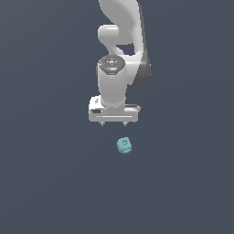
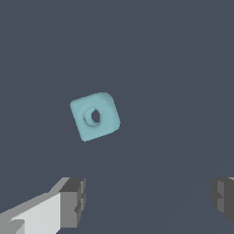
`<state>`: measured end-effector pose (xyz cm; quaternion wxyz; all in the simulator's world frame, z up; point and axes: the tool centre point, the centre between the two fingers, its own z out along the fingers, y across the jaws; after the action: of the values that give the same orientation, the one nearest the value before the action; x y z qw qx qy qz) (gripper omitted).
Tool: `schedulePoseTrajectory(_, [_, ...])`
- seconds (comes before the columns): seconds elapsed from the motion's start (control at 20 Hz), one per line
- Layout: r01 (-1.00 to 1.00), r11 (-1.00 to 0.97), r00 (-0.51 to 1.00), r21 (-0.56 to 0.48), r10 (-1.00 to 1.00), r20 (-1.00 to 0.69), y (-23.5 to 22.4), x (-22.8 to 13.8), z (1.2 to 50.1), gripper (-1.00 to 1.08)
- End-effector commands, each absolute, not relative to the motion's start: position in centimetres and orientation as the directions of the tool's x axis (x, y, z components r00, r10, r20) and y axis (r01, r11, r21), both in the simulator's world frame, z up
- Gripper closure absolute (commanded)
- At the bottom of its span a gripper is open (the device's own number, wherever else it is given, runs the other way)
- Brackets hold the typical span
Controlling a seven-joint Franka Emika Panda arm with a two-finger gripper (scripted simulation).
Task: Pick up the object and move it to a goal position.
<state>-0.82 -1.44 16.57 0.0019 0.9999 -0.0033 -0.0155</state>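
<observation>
The task looks barely begun: the gripper hangs with its jaws spread wide and empty, while the object, a small teal holed block, lies apart from it on the bench; approach, grasp and carrying to the goal all remain

My arm is showing a smooth white shell with a soft sheen, like moulded plastic, with darker grey bands at the joints. My fingers are looking matt and dark grey at the pads, ribbed rather than smooth, on a flat white body. The object is appearing as a smooth, matt light-teal block, evenly coloured, its rounded edges catching no glare. The counter beneath is looking a plain, flat, matt slate grey without any texture.
</observation>
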Motion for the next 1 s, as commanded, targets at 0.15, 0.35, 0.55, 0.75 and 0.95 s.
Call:
schedulePoseTrajectory(0.15, [-0.001, -1.000, 0.999, -0.001, -0.001, -0.034, -1.2, -0.9, 16.4, -0.92])
schedulePoseTrajectory(0.35, [0.014, -1.000, 0.999, -0.018, 0.015, -0.046, -0.2, -1.4, 15.9, -0.92])
schedulePoseTrajectory(0.55, [0.016, -1.000, 0.999, -0.024, 0.017, -0.051, 0.1, -1.6, 15.8, -0.92])
schedulePoseTrajectory(0.75, [0.026, -0.999, 0.998, -0.022, 0.027, -0.048, 0.2, -1.3, 15.6, -0.92])
schedulePoseTrajectory(0.95, [0.064, -0.998, 0.997, -0.018, 0.065, -0.041, 0.6, -0.6, 14.7, -0.92])
